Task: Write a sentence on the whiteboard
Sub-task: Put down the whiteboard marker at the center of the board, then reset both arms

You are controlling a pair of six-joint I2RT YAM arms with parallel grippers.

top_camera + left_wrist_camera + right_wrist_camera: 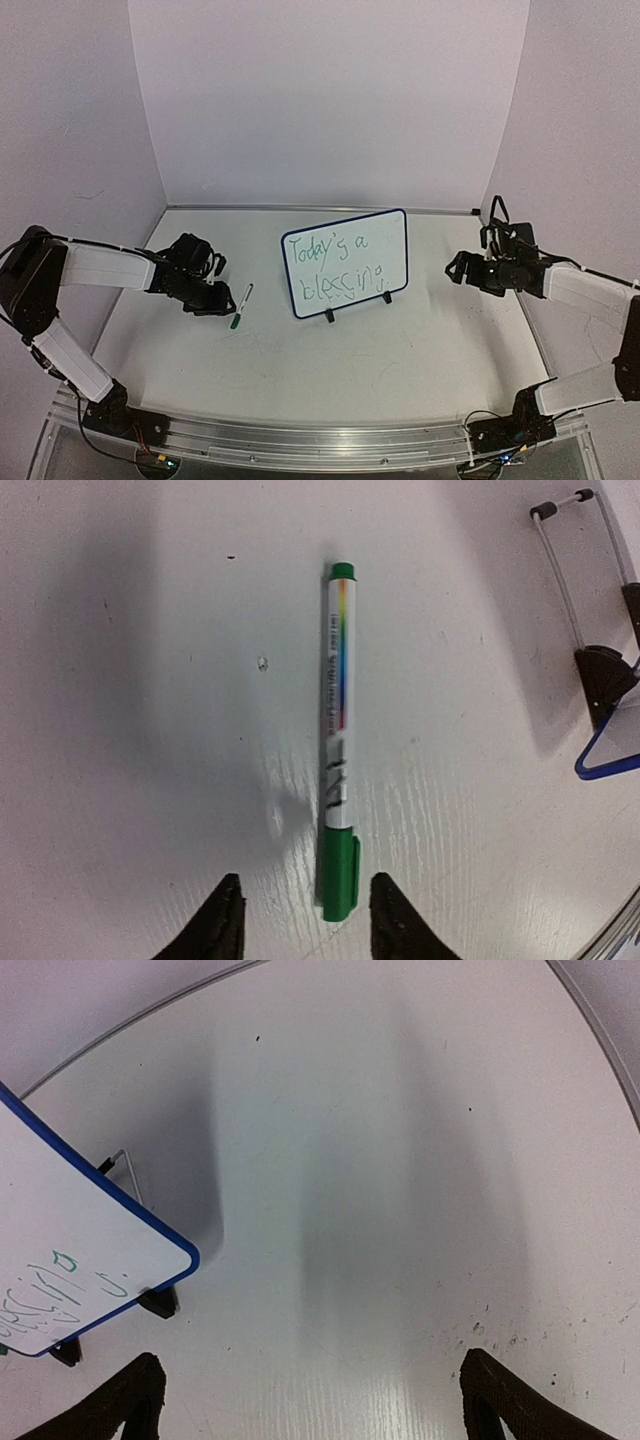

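Observation:
The whiteboard [345, 263] stands upright on black wire feet at mid-table, with the green sentence [332, 267] "Today's a blessing" in two lines. Its corner shows in the right wrist view [90, 1260]. A green-capped marker [241, 306] lies flat on the table left of the board; in the left wrist view [337, 740] its cap end points at my fingers. My left gripper [303, 920] is open just above the marker's cap end, not touching it; it also shows in the top view [222, 298]. My right gripper [310, 1410] is open and empty, right of the board [460, 268].
The board's wire stand foot [590, 610] shows at the right of the left wrist view. White walls close the table at the back and sides. A metal rail [320, 440] runs along the near edge.

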